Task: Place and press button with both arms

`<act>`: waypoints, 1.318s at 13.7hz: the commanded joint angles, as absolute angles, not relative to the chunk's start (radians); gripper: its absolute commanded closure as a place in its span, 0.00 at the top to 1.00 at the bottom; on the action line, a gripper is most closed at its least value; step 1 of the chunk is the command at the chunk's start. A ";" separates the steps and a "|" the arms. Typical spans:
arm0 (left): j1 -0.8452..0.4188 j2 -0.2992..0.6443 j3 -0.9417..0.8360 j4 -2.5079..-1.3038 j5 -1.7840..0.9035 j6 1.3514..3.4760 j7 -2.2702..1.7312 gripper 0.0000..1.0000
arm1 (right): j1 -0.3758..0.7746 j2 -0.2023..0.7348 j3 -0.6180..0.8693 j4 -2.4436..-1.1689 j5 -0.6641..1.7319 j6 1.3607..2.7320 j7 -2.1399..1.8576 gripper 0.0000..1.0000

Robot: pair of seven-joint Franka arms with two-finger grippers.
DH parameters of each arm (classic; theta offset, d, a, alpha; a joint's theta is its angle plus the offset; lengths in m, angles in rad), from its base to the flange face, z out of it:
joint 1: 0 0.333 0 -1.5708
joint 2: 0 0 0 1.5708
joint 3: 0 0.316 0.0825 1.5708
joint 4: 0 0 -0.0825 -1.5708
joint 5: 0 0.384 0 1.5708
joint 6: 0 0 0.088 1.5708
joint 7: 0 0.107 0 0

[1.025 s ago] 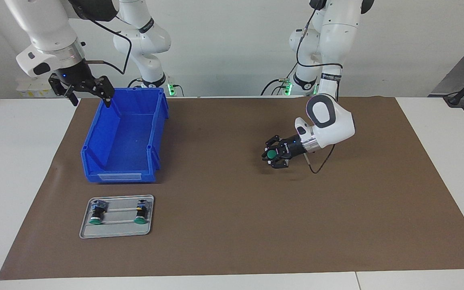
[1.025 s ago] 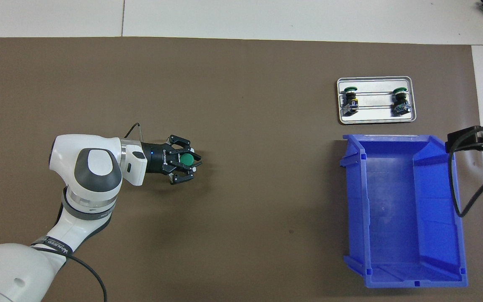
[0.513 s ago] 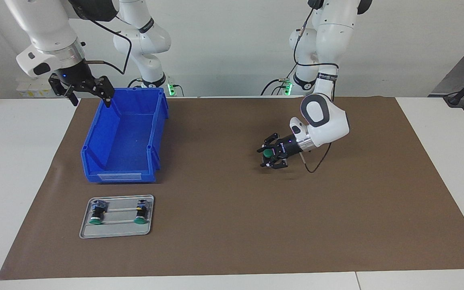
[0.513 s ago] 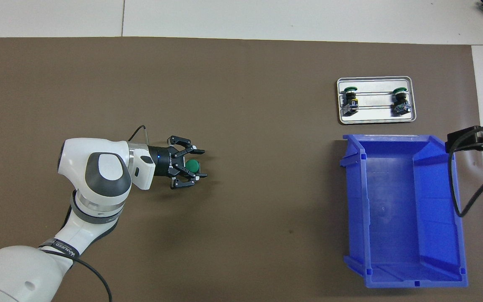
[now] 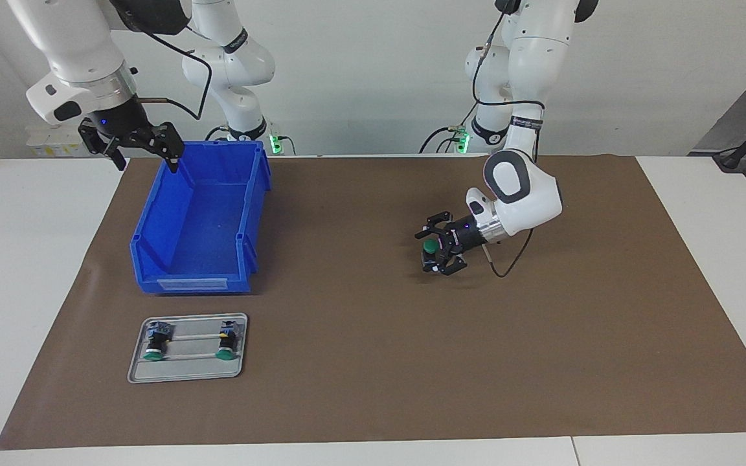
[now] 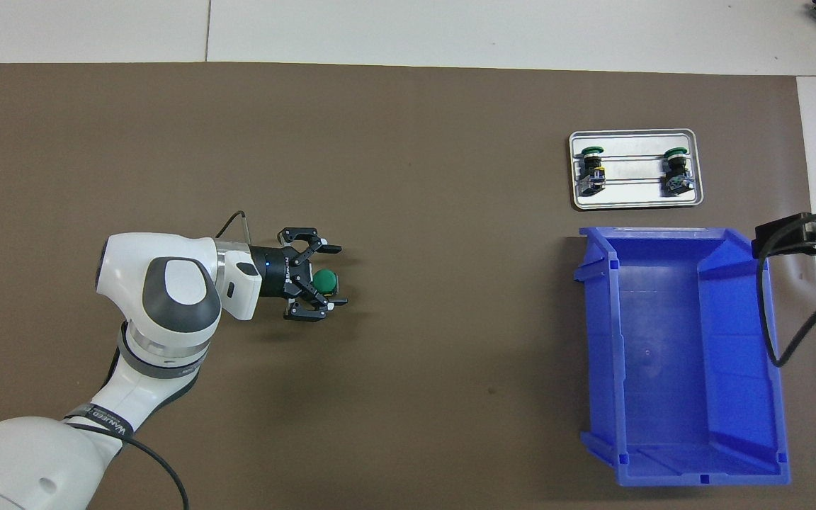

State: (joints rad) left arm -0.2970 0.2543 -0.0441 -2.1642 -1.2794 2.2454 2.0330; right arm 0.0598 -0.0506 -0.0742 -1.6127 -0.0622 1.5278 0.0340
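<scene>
- I have the left tool point(image 5: 436, 251) low over the brown mat point(image 5: 373, 362) toward the left arm's end of the worktop point(image 5: 703, 194), its fingers spread apart around the green-capped button point(image 5: 430, 247).
- The button sits between those fingers with its cap facing up. I cannot tell from either view whether a finger pad touches it, or whether its base is fully down on the mat.
- I judge this as the end of the placing step: the button looks set down and released, with the press not yet made.
- The right tool point(image 5: 132, 141) hangs over the rim of the blue bin point(image 5: 198, 220) at the right arm's end, fingers apart and carrying nothing; that arm waits.
- Two more buttons point(image 5: 152, 341) point(image 5: 225, 339) lie in the small metal tray point(image 5: 186, 374), which is farther from the robots than the bin.
- Next I need to lift the left tool clear without tipping the button.
- Then I need one tool to come straight down on the green cap, centred, so the stubby body does not skid or topple.
</scene>
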 commanded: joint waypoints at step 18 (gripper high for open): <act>-0.353 0.095 -0.037 -2.005 -0.696 2.301 0.509 0.98 | 0.054 -0.060 -0.069 -1.624 -0.071 1.528 0.011 1.00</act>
State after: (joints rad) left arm -0.3368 0.1062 -0.0461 -2.0362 -0.8126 2.3411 0.6765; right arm 0.0598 -0.0506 -0.0742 -1.6129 -0.0622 1.5278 0.0340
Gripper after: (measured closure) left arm 0.018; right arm 0.000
